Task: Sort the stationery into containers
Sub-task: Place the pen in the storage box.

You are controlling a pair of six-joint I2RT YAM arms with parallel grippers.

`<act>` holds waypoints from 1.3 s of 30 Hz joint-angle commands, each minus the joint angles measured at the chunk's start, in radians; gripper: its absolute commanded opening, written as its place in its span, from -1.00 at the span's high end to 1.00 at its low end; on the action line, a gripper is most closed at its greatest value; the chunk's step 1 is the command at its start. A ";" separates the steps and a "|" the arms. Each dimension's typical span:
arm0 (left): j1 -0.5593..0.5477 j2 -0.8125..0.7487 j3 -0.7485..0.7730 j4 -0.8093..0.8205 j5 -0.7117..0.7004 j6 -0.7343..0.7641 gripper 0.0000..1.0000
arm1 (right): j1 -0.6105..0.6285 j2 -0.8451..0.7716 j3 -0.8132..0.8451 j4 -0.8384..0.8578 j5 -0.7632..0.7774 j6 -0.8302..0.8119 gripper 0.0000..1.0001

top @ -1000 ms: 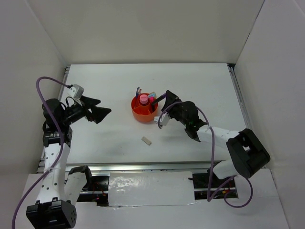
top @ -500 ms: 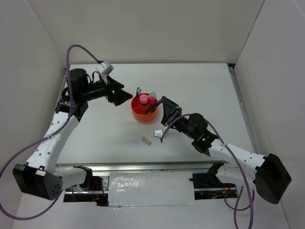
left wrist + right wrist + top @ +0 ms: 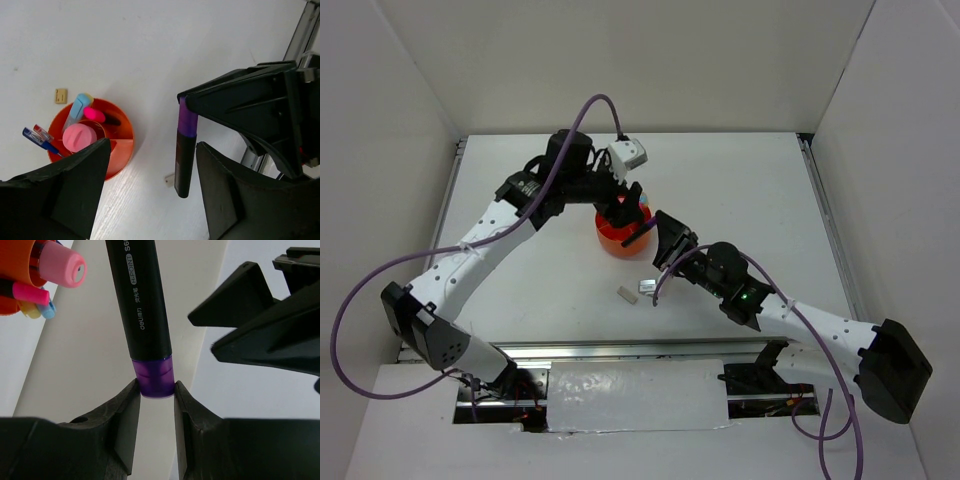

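The round orange organizer [image 3: 618, 238] stands mid-table. In the left wrist view the organizer [image 3: 120, 147] holds a pink cylinder [image 3: 79, 137] in its central cup, a light blue marker [image 3: 77, 107], a pink-black marker [image 3: 97, 115] and a thin blue pen [image 3: 37, 141]. My right gripper [image 3: 656, 232] is shut on the purple end of a purple-black marker [image 3: 142, 305], just right of the organizer. The right gripper's own view [image 3: 155, 390] shows this grip. My left gripper [image 3: 623, 197] hovers over the organizer, open and empty [image 3: 150, 195], with the marker [image 3: 185, 150] between its fingers' line of sight.
A tan block [image 3: 627, 294] and a small grey-white eraser [image 3: 647, 287] lie on the table in front of the organizer. White walls enclose the table on three sides. A metal rail runs along the near edge.
My left arm has swung from the far left side across to above the organizer. My right gripper has shifted slightly toward the near side, still holding the purple-black marker.
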 commanded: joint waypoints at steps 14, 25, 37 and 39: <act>-0.068 0.085 0.088 -0.101 -0.030 0.050 -0.72 | 0.036 -0.023 0.048 -0.045 0.077 -0.222 1.00; -0.085 0.131 0.105 -0.110 -0.053 0.044 -0.58 | 0.062 -0.037 0.050 -0.061 0.097 -0.203 1.00; -0.084 0.152 0.116 -0.099 -0.027 0.033 0.00 | 0.078 -0.048 0.047 -0.068 0.111 -0.189 1.00; -0.085 0.152 0.114 -0.098 -0.015 0.033 0.13 | 0.079 -0.051 0.045 -0.067 0.114 -0.182 0.96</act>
